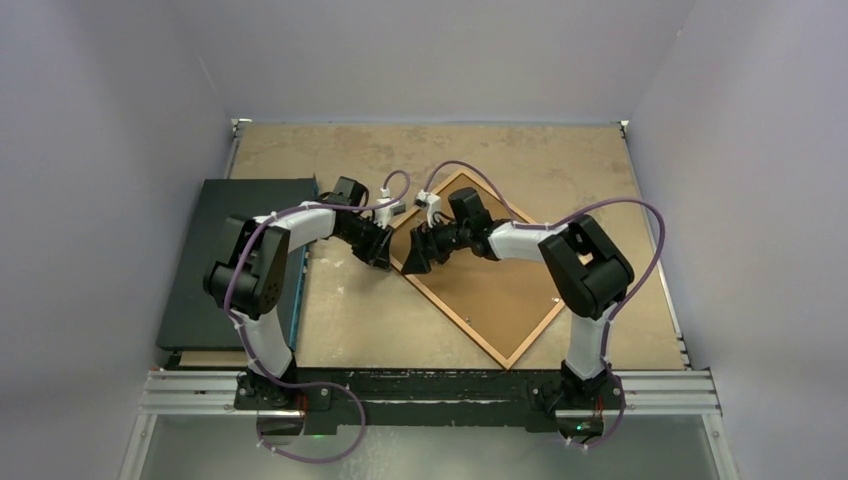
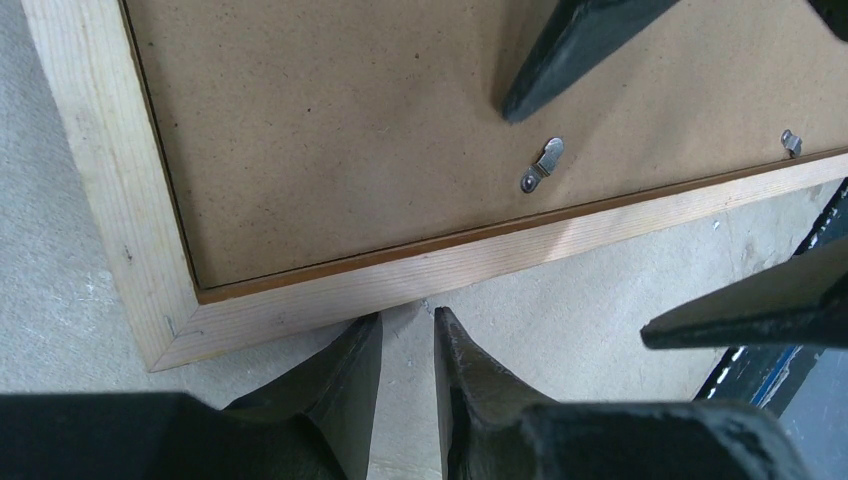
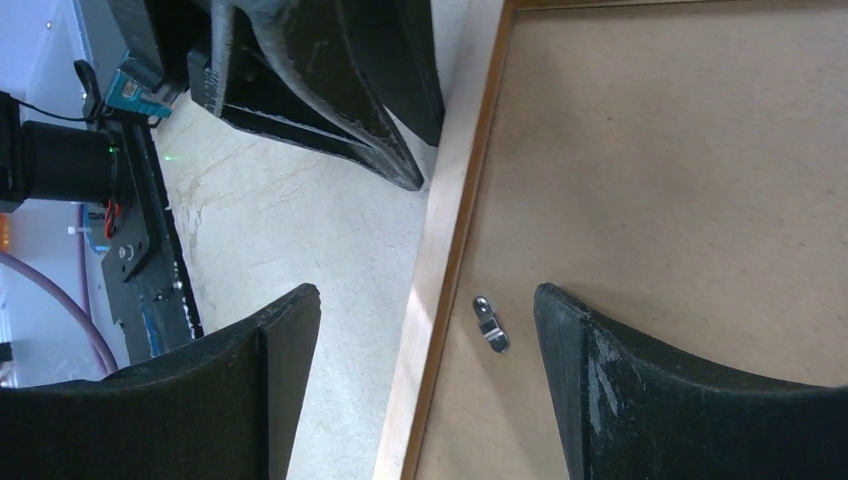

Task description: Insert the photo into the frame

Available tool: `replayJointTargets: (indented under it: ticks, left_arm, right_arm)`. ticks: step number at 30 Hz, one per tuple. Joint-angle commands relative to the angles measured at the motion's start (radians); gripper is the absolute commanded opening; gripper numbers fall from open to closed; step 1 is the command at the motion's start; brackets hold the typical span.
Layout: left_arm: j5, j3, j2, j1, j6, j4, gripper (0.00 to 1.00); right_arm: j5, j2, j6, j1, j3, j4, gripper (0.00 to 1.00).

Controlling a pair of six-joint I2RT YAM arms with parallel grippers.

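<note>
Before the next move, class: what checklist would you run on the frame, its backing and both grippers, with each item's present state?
1. Frame lies flat, back side up: ok.
2. Backing board sits inside the frame: ok.
3. Photo inside the frame: cannot tell; the board hides it.
4. Turn clip locked: cannot tell.
5. Right gripper open, straddling the frame rail beside that clip: ok.
6. Left gripper empty, fingers almost together, just off the frame's edge: ok.
</note>
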Motion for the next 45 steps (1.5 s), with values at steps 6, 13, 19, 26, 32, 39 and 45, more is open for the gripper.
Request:
replayJointTargets:
  ticks: [6,13,19,26,32,39,45]
  left_arm:
    - [-0.019,-0.010,0.026,0.007,-0.013,0.020,0.24]
    - [-0.022,-0.011,0.024,0.007,-0.014,0.024,0.24]
    - [-0.026,-0.017,0.018,0.007,-0.016,0.027,0.24]
    - [-0.026,-0.017,0.020,0.007,-0.017,0.030,0.24]
    - [-0.029,-0.019,0.013,0.007,-0.017,0.030,0.24]
    - [-0.027,-0.017,0.016,0.007,-0.019,0.033,0.24]
    - [-0.023,-0.016,0.019,0.006,-0.023,0.038,0.24]
  right_arm:
    - [0.031,0.023,-0.019,0.040,-0.009,-0.011,0.78]
    - [0.068,-0.015,-0.019,0.040,-0.041,-0.017,0.76]
    - [0.069,-0.047,-0.013,0.040,-0.074,-0.019,0.74]
    - [0.055,-0.077,-0.004,0.048,-0.107,-0.016,0.73]
    - [0.044,-0.067,0.000,0.064,-0.107,-0.012,0.73]
    - [0.032,-0.056,0.006,0.089,-0.103,-0.018,0.71]
    - [0.037,-0.077,0.014,0.097,-0.119,-0.022,0.69]
